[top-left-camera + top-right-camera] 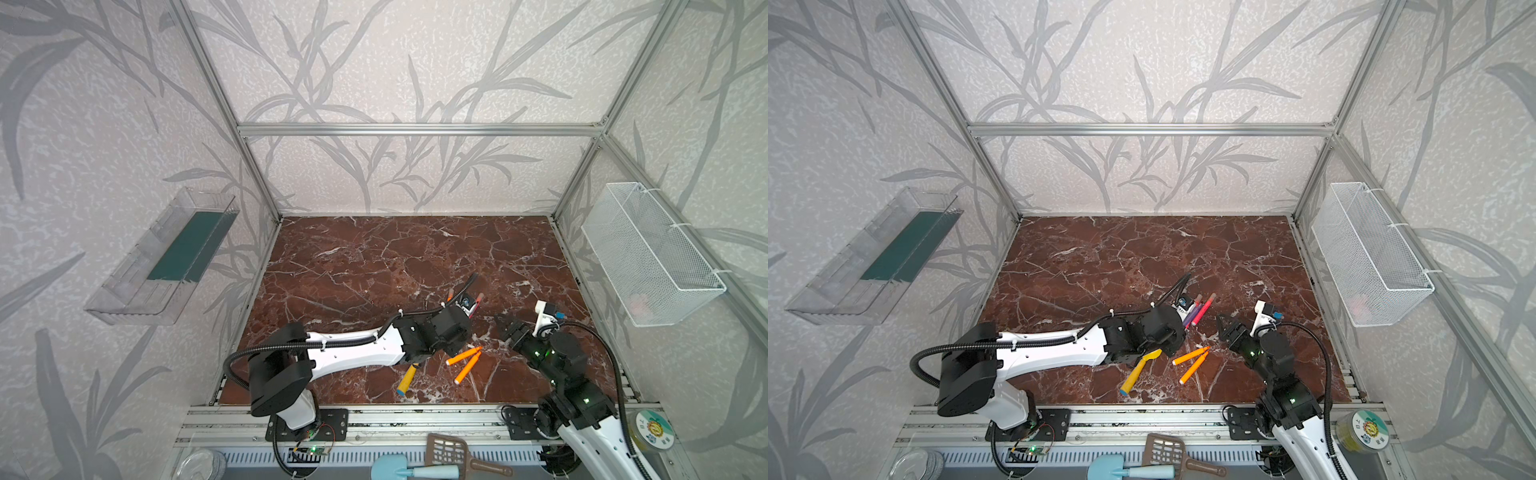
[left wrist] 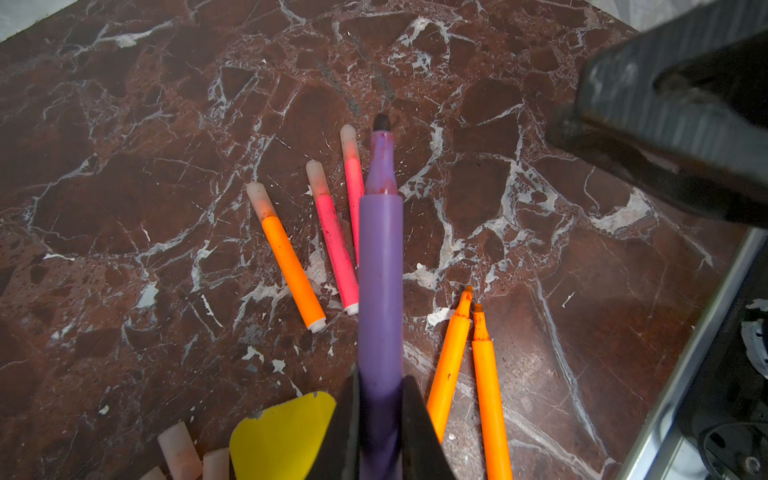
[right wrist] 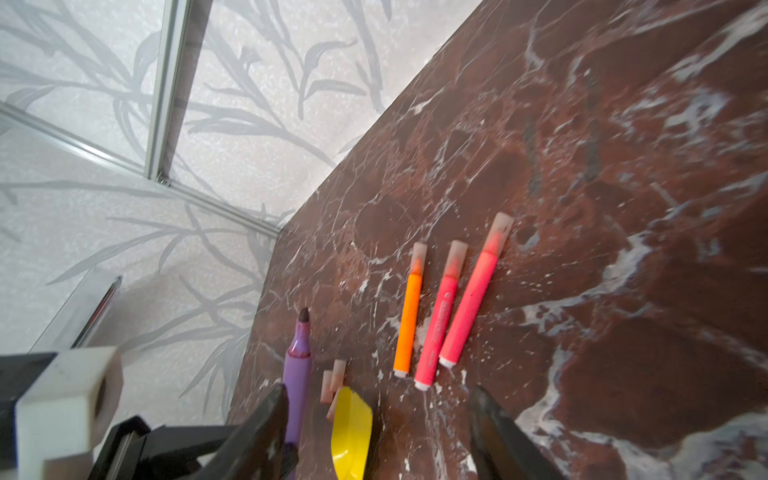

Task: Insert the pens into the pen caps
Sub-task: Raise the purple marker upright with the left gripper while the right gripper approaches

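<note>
- Since the job is pens into caps, you can ignore the yellow shovel (image 1: 1138,372). It lies at lower centre in both top views, leftmost of the things on the counter (image 1: 1100,266), and it looks like a stray.
- Just right of the shovel, the left arm's wrist hides its own grip from above. The left wrist view shows the left fingers (image 2: 347,415) clamped on the rear of the purple pen (image 2: 380,249). The pen's bare tip points outward and it appears lifted off the counter, so I judge it is being presented to the right gripper. Its rear end is buried between the fingers.
- I count three loose caps (image 2: 178,451) lying beside the shovel blade. The arm covers them in both top views, and the left wrist view cuts them off at its edge.
- Up and right of that wrist in a top view, three capped pens (image 1: 1204,309) lie side by side, one orange and two pink. They look parked as finished.
- Below those, right of centre, two orange pens (image 1: 1190,356) lie close together with bare tips, not yet capped.
- Furthest right, the right fingers (image 3: 494,428) stand wide apart with nothing between them, near the held pen. They are probably moving in to grasp that pen, and in the left wrist view they are only a dark blur.
</note>
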Controlling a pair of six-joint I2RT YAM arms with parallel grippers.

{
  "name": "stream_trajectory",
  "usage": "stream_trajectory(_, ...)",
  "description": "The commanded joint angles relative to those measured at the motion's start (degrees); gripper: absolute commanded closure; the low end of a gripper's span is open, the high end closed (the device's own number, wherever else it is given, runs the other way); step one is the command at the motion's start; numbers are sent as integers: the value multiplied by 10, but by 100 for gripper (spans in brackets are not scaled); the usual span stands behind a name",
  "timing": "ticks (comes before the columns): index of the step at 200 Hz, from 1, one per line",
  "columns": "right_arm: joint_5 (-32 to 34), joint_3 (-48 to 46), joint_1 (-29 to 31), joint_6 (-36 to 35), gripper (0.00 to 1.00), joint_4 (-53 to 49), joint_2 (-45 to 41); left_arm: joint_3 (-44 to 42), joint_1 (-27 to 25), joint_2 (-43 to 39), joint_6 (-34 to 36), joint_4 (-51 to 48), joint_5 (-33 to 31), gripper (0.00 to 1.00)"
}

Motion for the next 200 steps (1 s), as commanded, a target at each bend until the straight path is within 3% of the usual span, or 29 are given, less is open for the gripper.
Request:
stream_trajectory(1,28,-13,53,22,33,90,11,-11,2,-16,2,31,10,100)
stream_trajectory(40,75,-17,137,16,32,193,90,-13,2,-10,-1,37,20,100)
stream_trajectory(73,99,-4,160,19,32,240,183,-17,3,-15,2,46,36,100)
stream_trajectory(94,97,4,163,24,37,275,242,-21,2,-18,4,50,48,100)
stream_trajectory(118,98,19,163,24,49,293,291,-25,2,-20,18,56,76,100)
stream_trajectory(170,116,20,163,23,52,278,278,-35,3,-16,16,64,70,100)
stream_trajectory(200,116,17,163,27,65,273,267,-31,2,-14,17,65,76,100)
